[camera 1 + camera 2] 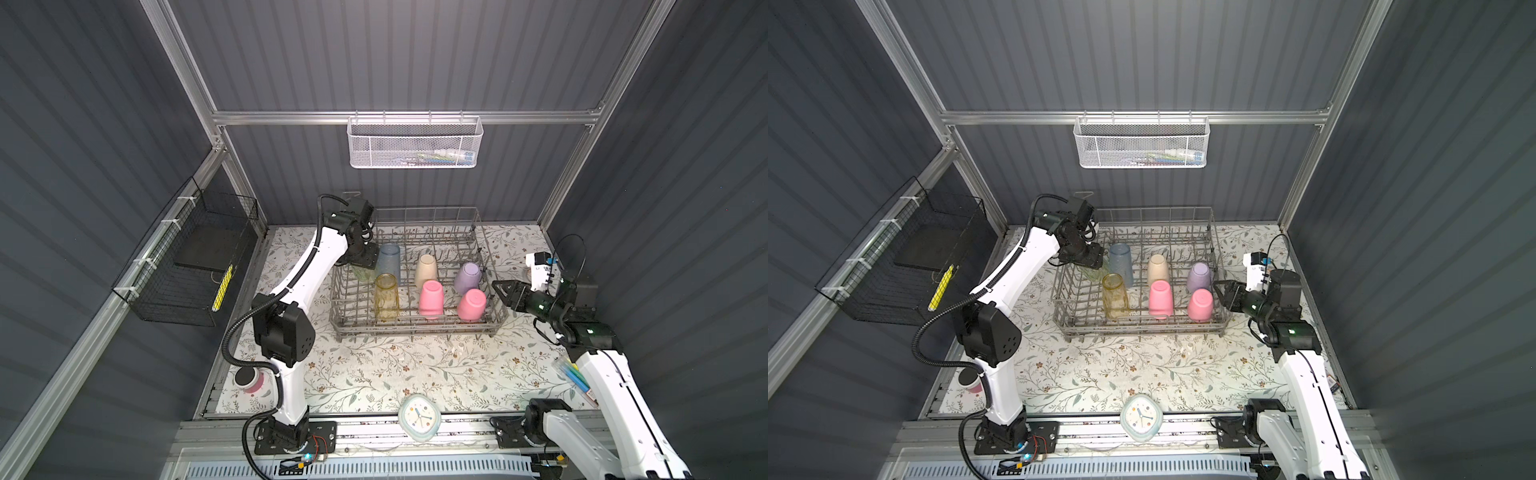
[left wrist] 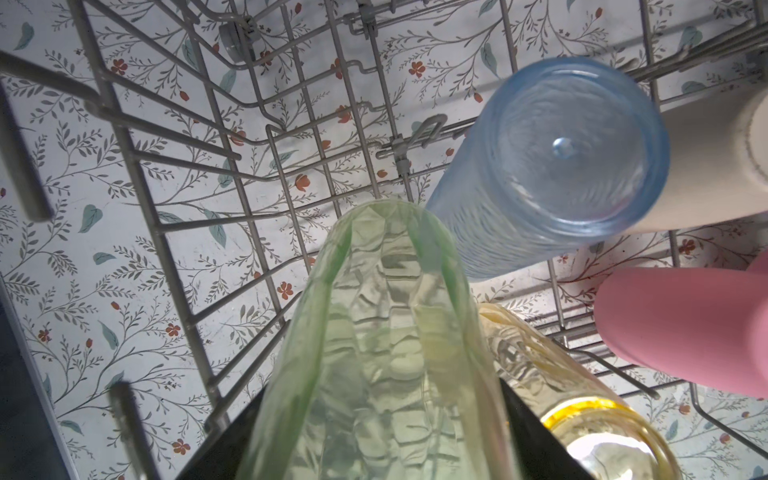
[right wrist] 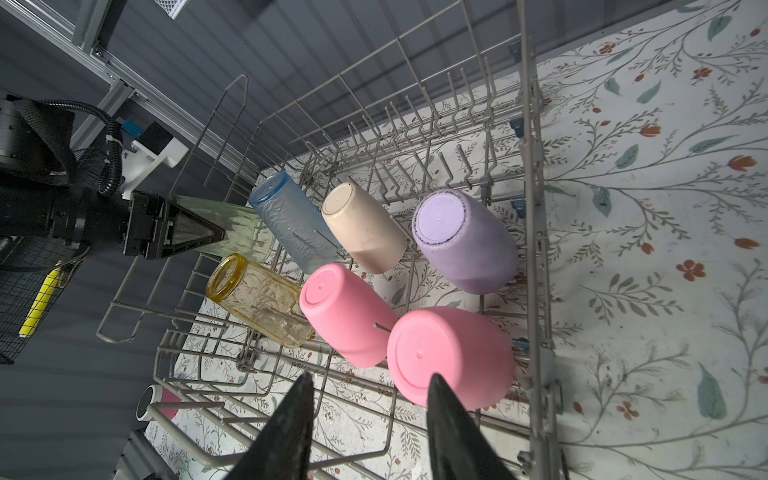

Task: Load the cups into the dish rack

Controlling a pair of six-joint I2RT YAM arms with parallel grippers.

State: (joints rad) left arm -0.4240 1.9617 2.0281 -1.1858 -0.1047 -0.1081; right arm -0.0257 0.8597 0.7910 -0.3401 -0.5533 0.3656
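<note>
Top views: green cup largely hidden

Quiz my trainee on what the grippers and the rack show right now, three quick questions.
1. The left gripper holds which colour? A blue, B green, C yellow.
2. True or false: the right gripper is closed on a cup.
3. How many cups sit in the rack with no gripper on them?
Key: 1 B, the green cup; 2 false, it is open and empty; 3 six.
</note>
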